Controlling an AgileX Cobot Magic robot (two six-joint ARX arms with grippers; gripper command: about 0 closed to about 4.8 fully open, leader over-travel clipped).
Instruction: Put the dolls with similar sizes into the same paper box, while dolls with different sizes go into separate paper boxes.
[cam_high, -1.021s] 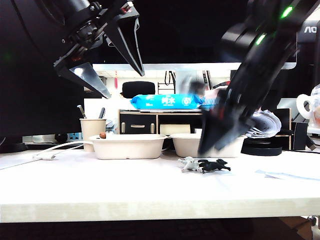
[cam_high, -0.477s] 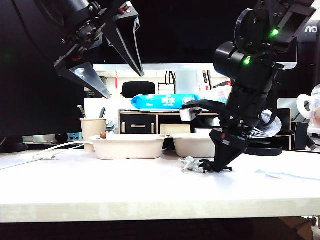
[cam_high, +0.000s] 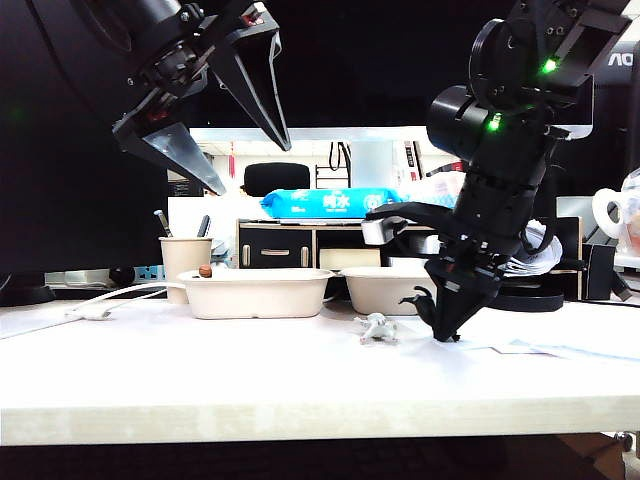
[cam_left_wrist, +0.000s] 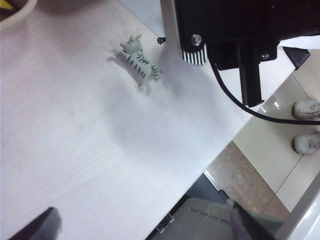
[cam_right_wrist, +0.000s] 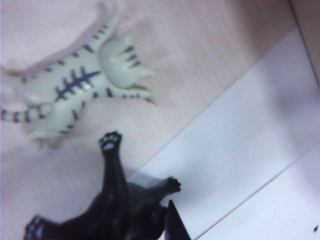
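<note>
Right hand (cam_high: 447, 328) has pinched the black cat doll (cam_right_wrist: 115, 210) off the bench (cam_high: 250, 370), apparently; striped grey cat (cam_high: 377, 327) remains beside it. Left hand (cam_high: 215, 130) hangs spread, high. We judge boxing comes next.

A beige pen cup (cam_high: 185, 262) stands at the back of the table (cam_high: 200, 370); a blue wipes pack (cam_high: 330, 203) lies on a shelf (cam_high: 320, 245).

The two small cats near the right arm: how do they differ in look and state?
The grey cat is pale with dark stripes; the black cat is plain black with pale paw pads. The grey cat lies free on the table; the black cat is at the right pincer, which is closing on it. Both are tiny, alike in size.
</note>
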